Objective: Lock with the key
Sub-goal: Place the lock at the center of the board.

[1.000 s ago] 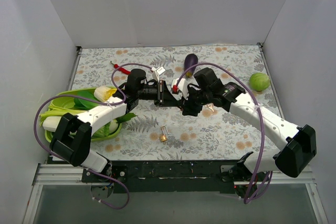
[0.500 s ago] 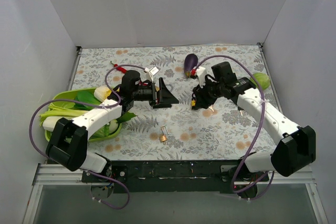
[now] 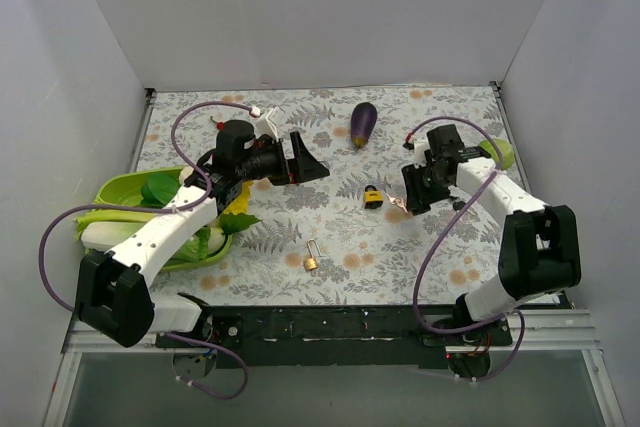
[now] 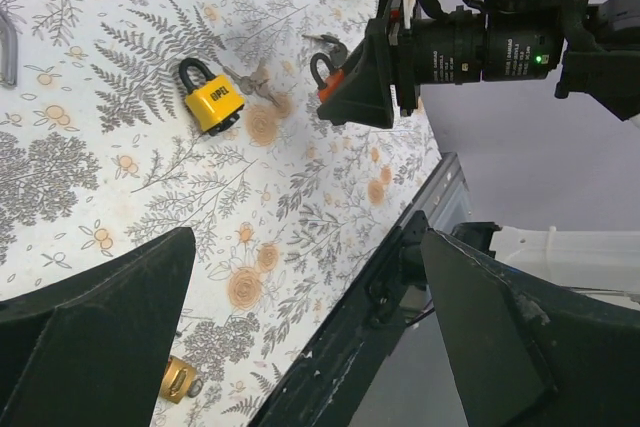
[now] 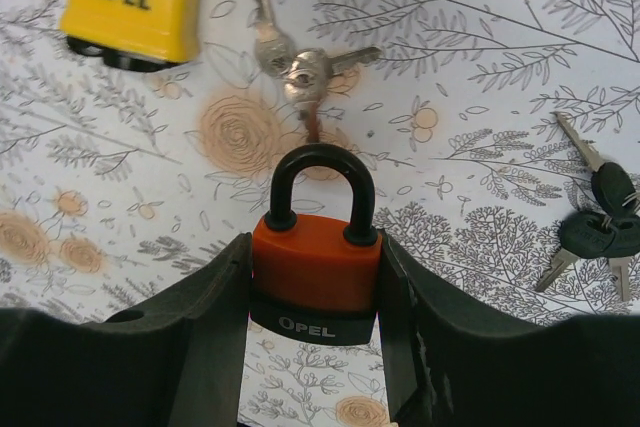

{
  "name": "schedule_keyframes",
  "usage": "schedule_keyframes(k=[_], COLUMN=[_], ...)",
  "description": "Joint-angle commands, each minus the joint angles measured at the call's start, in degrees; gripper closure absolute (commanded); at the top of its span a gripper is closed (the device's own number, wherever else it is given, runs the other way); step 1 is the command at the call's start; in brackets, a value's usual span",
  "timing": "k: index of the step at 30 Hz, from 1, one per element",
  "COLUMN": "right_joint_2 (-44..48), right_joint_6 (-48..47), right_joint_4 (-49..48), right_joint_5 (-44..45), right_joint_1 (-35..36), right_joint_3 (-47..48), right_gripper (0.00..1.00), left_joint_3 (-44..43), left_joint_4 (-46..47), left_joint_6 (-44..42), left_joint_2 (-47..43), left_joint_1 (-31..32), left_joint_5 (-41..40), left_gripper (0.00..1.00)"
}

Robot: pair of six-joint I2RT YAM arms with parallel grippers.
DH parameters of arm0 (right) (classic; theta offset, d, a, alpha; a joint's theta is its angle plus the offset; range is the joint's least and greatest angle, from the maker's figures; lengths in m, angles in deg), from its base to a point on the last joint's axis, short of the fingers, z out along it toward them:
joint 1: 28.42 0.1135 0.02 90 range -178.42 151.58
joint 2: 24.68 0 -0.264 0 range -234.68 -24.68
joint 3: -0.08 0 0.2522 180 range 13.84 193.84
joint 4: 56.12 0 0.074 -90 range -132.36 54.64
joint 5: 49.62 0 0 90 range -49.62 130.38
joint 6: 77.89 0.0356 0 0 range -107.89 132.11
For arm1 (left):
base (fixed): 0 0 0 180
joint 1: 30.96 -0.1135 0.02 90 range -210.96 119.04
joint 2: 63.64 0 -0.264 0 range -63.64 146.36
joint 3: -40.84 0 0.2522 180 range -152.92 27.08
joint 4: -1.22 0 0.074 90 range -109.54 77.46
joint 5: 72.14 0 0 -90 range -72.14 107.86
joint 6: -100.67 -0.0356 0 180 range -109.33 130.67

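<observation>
My right gripper [image 5: 315, 259] is shut on an orange and black padlock [image 5: 315, 277], which it holds by its sides just above the table, shackle pointing away and seated in both holes. This gripper [image 3: 413, 193] is right of centre in the top view. A yellow padlock [image 3: 372, 196] lies flat on the table just to its left, with a bunch of silver keys [image 5: 295, 57] beside it. A second bunch of black-headed keys [image 5: 600, 219] lies to the right. My left gripper [image 3: 306, 159] hangs open and empty at the left centre, well away from the yellow padlock [image 4: 212, 97].
A small brass padlock [image 3: 312, 259] lies near the front edge. A purple eggplant [image 3: 363, 121] is at the back, and a green round fruit [image 3: 497, 152] is at the right wall. A green tray [image 3: 110, 187] of vegetables stands on the left.
The two grippers met at the centre, then drew apart. My left gripper opened and pulled back to the left. The right arm moved right with the orange padlock. The yellow padlock now lies on the table.
</observation>
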Motion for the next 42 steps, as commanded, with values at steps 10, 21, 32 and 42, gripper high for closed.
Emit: schedule_keyframes(k=[10,21,32,42], right_joint_2=[-8.16,-12.2,-12.2,-8.25], right_joint_6=[5.03,5.47,5.99,3.54], right_joint_4=[-5.32,-5.95,-4.19,-1.46], right_joint_5=[4.78,3.11,1.62,-0.84], right_joint_1=[-6.07,-7.12,-7.21,-7.3], right_joint_3=[0.22,1.54,2.68,5.75], right_gripper=[0.92,0.78,0.33,0.18], left_joint_3=[-5.01,-4.4,-6.95,-10.55], left_joint_4=[-6.51,-6.25,-10.2,-15.48], left_joint_6=[-3.43,-4.93,-10.81,-25.21], left_joint_2=[2.23,1.88,2.93,3.64], left_joint_1=[-0.24,-0.24,-0.24,-0.24], left_joint_5=[-0.98,-0.19,-3.69,0.22], left_gripper=[0.02,0.02,0.02,0.02])
